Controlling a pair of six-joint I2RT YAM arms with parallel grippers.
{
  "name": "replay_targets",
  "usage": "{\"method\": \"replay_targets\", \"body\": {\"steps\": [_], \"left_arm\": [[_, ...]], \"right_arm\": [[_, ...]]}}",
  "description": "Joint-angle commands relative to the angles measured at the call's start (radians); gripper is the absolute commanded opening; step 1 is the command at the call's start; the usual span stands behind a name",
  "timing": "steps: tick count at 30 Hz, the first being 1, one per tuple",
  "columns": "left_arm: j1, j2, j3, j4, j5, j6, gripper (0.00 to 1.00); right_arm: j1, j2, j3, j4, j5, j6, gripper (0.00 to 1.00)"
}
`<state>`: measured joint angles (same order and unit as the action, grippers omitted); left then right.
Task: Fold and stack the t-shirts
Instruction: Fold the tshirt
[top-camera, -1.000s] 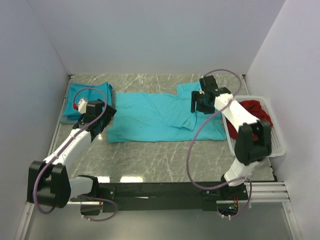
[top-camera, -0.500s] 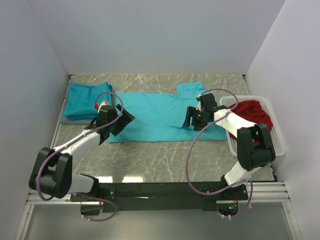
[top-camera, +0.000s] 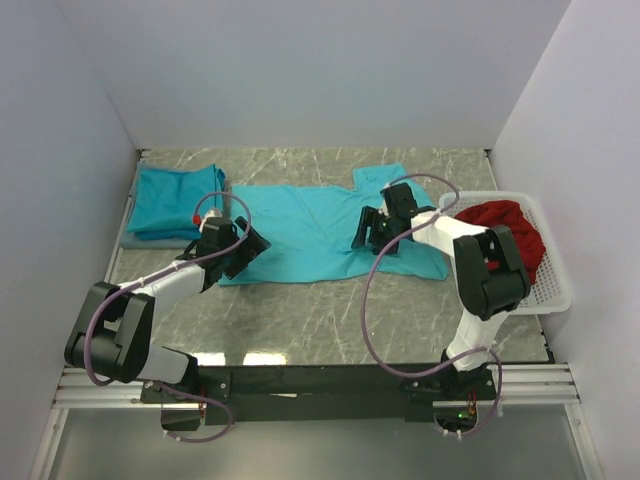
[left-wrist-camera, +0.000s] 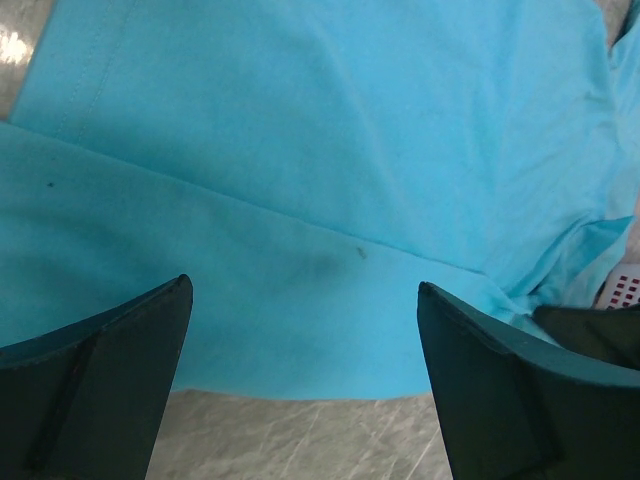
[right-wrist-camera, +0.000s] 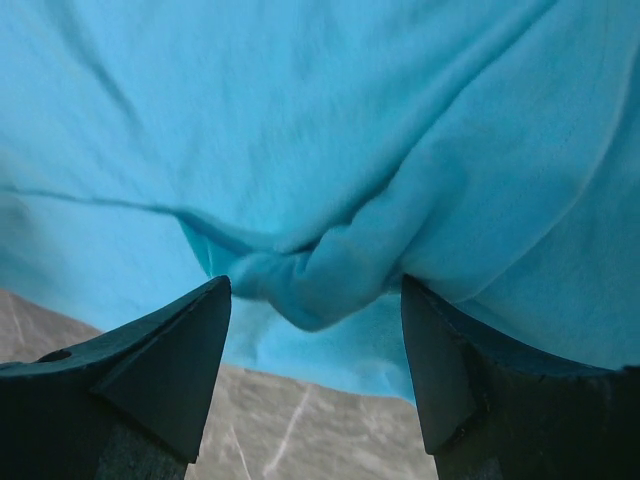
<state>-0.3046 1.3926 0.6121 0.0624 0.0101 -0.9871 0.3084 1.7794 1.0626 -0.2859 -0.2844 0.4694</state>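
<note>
A turquoise t-shirt (top-camera: 310, 225) lies spread across the middle of the table, rumpled at its right end. A second t-shirt (top-camera: 175, 198) lies folded at the back left. My left gripper (top-camera: 246, 246) hangs open over the spread shirt's near left hem. In the left wrist view its fingers (left-wrist-camera: 100, 385) frame the hem (left-wrist-camera: 300, 340) and bare marble, with nothing between them. My right gripper (top-camera: 366, 232) is low over the shirt's right part. It is open, and a bunched fold (right-wrist-camera: 330, 285) lies between the tips of the right gripper (right-wrist-camera: 315, 283).
A white basket (top-camera: 558, 292) holding red cloth (top-camera: 505, 222) stands at the right edge, close to the right arm. A grey mat (top-camera: 130, 240) lies under the folded shirt. Walls enclose the table on three sides. Marble tabletop (top-camera: 320, 320) shows in front of the shirt.
My left gripper has swung right from beside the folded shirt to the spread shirt's left hem. My right gripper has come left and down toward the rumpled fold. Both stayed open.
</note>
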Motion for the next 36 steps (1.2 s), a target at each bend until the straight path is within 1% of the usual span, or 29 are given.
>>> {"method": "replay_targets", "body": {"steps": [1,3,4,6,9,13,14,17,23,31,36], "left_arm": [[-0.002,0.008,-0.015,0.034,-0.007,0.025,0.99],[-0.002,0.011,-0.015,0.022,-0.007,0.031,0.99],[-0.001,0.011,-0.015,0.005,-0.047,0.031,0.99],[-0.001,0.006,-0.015,-0.006,-0.067,0.036,0.99],[-0.001,-0.003,-0.017,-0.022,-0.093,0.042,0.99],[-0.001,-0.003,-0.015,-0.030,-0.104,0.053,0.99],[0.001,0.002,-0.014,-0.026,-0.107,0.056,0.99],[0.001,0.023,-0.009,-0.021,-0.107,0.064,0.99],[0.004,0.048,-0.006,-0.022,-0.101,0.065,0.99],[0.022,0.022,-0.057,-0.047,-0.107,0.064,0.99],[0.027,-0.015,-0.098,-0.098,-0.088,0.062,0.99]], "right_arm": [[0.008,0.058,0.098,0.086,0.033,0.040,0.75],[0.009,0.093,0.167,0.094,0.013,0.044,0.75],[0.014,0.101,0.192,0.090,0.011,0.043,0.75],[0.021,0.107,0.258,0.051,0.034,0.034,0.75],[0.024,0.088,0.299,0.008,0.089,0.003,0.75],[0.024,0.054,0.290,-0.082,0.177,-0.028,0.75],[0.023,0.034,0.274,-0.103,0.212,-0.029,0.75],[0.014,-0.015,0.163,-0.099,0.240,-0.037,0.76],[-0.034,-0.089,-0.025,-0.059,0.232,-0.035,0.77],[-0.066,-0.124,-0.170,-0.019,0.191,-0.037,0.77],[-0.068,-0.256,-0.295,-0.053,0.182,-0.038,0.77]]}}
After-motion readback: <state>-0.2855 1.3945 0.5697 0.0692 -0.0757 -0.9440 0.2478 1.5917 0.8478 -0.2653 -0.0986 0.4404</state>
